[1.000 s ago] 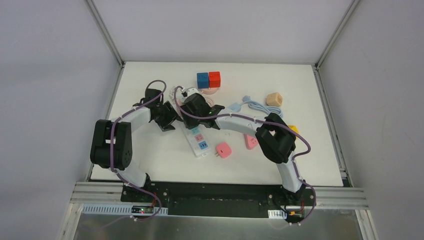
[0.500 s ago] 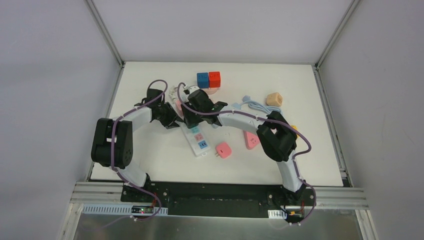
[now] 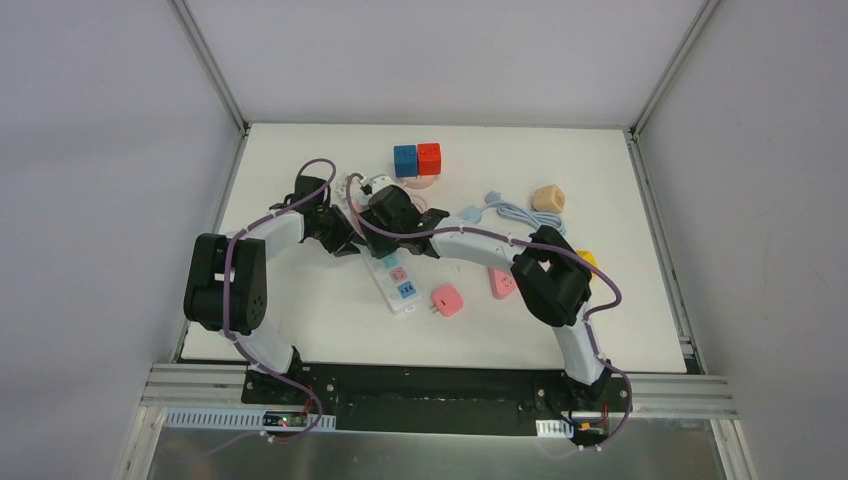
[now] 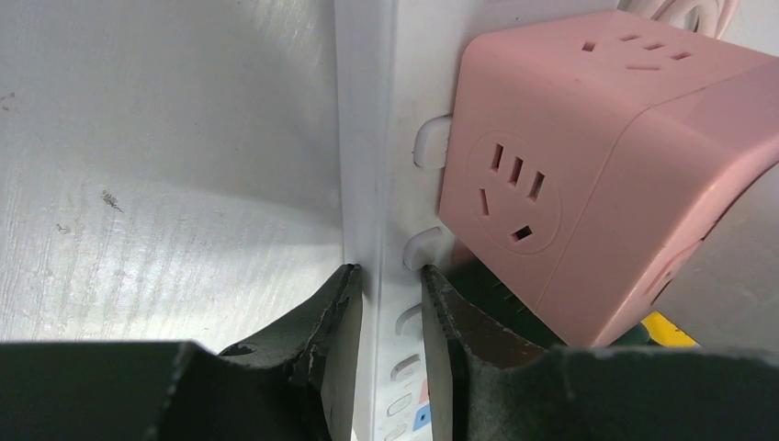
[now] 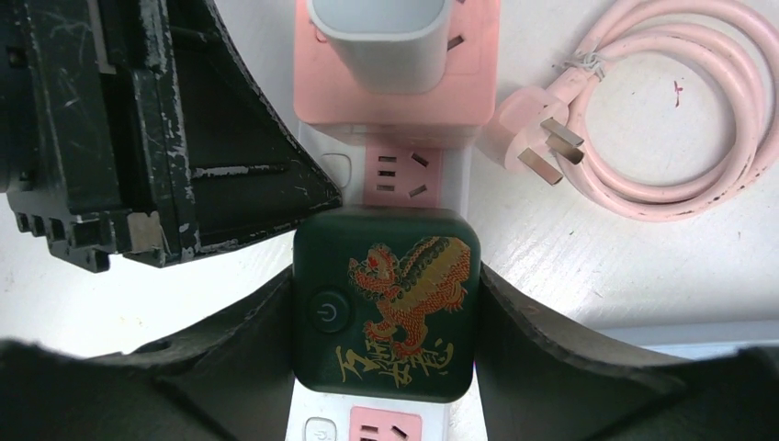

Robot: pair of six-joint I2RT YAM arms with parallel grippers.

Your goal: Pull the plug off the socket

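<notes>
A white power strip (image 3: pixel 398 280) lies at mid-table. A dark green plug (image 5: pixel 384 303) with a gold dragon print sits in it, just below a pink cube adapter (image 5: pixel 395 92) that carries a white charger (image 5: pixel 381 37). My right gripper (image 5: pixel 386 296) is shut on the green plug, one finger on each side. My left gripper (image 4: pixel 390 276) is shut on the long edge of the strip (image 4: pixel 386 138), beside the pink cube (image 4: pixel 588 175). In the top view both grippers (image 3: pixel 340 232) (image 3: pixel 385 222) meet at the strip's far end.
A coiled pink cable with a plug (image 5: pixel 634 119) lies right of the strip. Blue (image 3: pixel 405 160) and red (image 3: pixel 429 158) cubes stand at the back. A pink plug (image 3: pixel 447 300), a pink socket (image 3: pixel 502 283), a light blue cable (image 3: pixel 505 210) and a beige cube (image 3: pixel 547 198) lie to the right.
The right wrist swung a little toward the back of the table and came back. The right gripper kept its hold at the strip's far end, and the left gripper closed on the strip there.
</notes>
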